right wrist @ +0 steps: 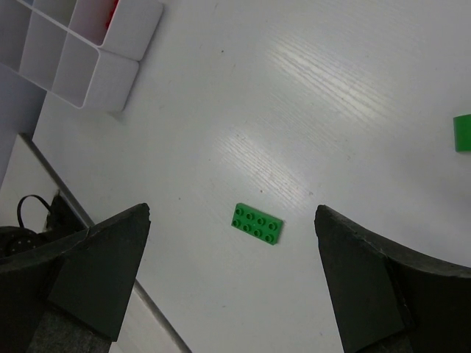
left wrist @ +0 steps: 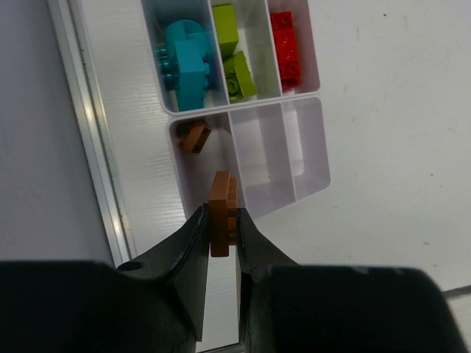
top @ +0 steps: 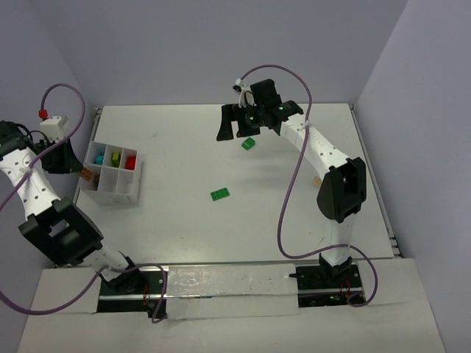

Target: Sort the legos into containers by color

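Observation:
The white six-compartment container stands at the table's left. In the left wrist view its compartments hold teal bricks, yellow-green bricks, a red brick and one orange brick. My left gripper is shut on another orange brick, held above the near edge of the orange brick's compartment; it shows in the top view. My right gripper is open and empty, high over the table. A flat green brick lies between its fingers' view. A second green brick lies further back.
Two compartments near the orange one look empty. A metal rail runs along the table's left edge beside the container. The flat green brick lies mid-table in the top view. The container's corner shows in the right wrist view.

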